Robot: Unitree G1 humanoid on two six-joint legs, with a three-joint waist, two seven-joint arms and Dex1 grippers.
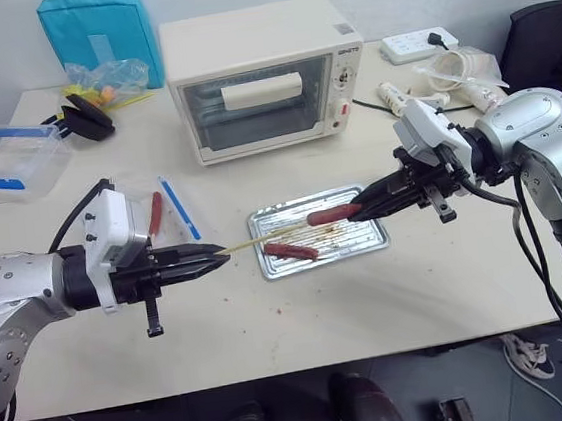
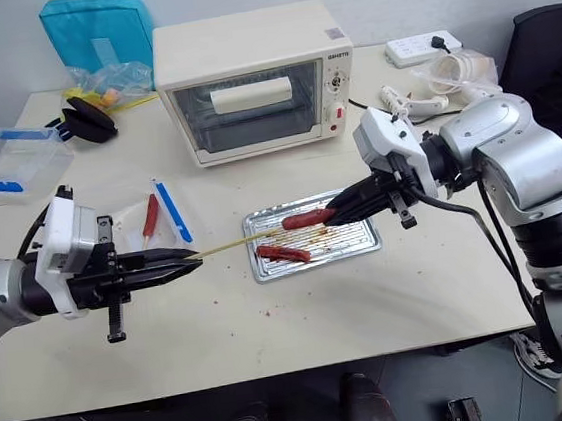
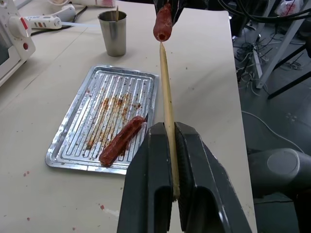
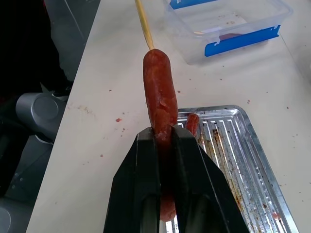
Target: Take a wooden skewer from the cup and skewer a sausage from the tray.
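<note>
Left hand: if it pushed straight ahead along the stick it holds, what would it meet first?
The left hand grips a skewer aimed at the end of the sausage held in the right hand. The tip would likely enter that sausage first; it looks almost touching already.

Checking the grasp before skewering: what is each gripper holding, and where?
Left gripper pinches the wooden skewer near its blunt end; right gripper clamps one end of the sausage.

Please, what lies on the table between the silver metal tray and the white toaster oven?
Nothing: in the left eye view, bare beige table runs from the shallow ribbed silver metal tray to the white toaster oven.
</note>
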